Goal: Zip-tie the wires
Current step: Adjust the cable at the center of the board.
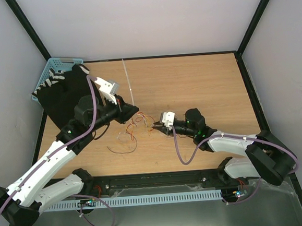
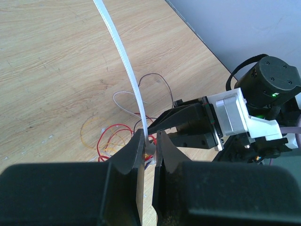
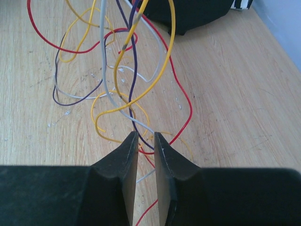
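The wires point(image 3: 127, 94) are lying in a loose tangle near the middle of the worktop point(image 1: 201, 83), between the two arms. Some strands are rising off the wood towards the right gripper point(image 3: 145, 141). Its jaws are standing almost pressed together, and red, yellow, pale grey and dark purple strands are running through the narrow slit, but they are not yet pinching the bundle.

The left gripper point(image 2: 149, 141) is hanging just beside it. Its jaws are closing on the lower end of a white zip tie point(image 2: 124, 56), and the rest of the strap is arching up and away over the wood.

These strands are looking very light, limp and springy. They will probably be curling back and slipping out of any loose hold, and sliding rather than resisting when pulled. Taking them where several run together, close to the right jaws, seems the better choice, since out at the loops only one or two would be caught. The strap is looking thin, smooth and fairly stiff, bending in one long curve, so holding it near the end is giving the most control of the tip.

A blue basket point(image 1: 50, 66) is sitting at the far left corner. A black sheet point(image 1: 61, 99) and the left arm are covering much of it, and I cannot tell what is lying inside.
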Robot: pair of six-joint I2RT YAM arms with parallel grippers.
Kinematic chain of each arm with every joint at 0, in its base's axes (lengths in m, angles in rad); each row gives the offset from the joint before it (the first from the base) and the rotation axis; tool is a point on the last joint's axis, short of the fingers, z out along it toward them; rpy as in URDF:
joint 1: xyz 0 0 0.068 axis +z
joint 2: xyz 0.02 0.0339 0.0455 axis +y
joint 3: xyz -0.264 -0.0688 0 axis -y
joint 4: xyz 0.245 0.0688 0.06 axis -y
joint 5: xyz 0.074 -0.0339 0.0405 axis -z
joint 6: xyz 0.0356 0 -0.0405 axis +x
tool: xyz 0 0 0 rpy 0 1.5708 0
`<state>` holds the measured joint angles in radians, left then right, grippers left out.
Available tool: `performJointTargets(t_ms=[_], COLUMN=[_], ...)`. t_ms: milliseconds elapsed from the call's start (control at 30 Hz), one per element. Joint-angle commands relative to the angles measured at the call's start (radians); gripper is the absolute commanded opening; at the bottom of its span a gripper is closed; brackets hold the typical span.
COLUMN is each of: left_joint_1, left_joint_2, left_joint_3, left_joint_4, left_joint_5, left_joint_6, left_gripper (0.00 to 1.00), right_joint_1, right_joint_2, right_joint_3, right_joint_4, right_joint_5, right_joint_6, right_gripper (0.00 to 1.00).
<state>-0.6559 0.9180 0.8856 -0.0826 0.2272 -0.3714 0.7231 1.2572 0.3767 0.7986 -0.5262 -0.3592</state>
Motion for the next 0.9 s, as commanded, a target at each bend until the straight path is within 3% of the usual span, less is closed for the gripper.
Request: performJointTargets(t_ms=[0, 200, 600, 867], left_joint_1=[0.006, 0.006, 0.006, 0.006], left_joint_2=[-0.008, -0.005, -0.01, -0.011], left_joint_3=[0.036, 0.05, 0.052, 0.041], left_joint_4=[0.016, -0.005, -0.011, -0.016], left_joint_5=[-0.002, -0.009, 0.001, -0.009], left_joint_6=[0.001, 0.012, 0.018, 0.017], left_gripper=[0.02, 0.02, 0.02, 0.02], right_joint_1=[0.011, 0.018, 0.064, 0.066], right_joint_2=[-0.025, -0.084, -0.008, -0.047], right_joint_3=[0.008, -0.025, 0.006, -0.008], right_joint_4=[-0.054, -0.078, -0.076, -0.066], right_joint_5=[-0.002, 0.027, 0.086, 0.099], right_joint_6=[-0.028, -0.046, -0.096, -0.098], right_gripper=[0.29, 0.31, 0.32, 0.32])
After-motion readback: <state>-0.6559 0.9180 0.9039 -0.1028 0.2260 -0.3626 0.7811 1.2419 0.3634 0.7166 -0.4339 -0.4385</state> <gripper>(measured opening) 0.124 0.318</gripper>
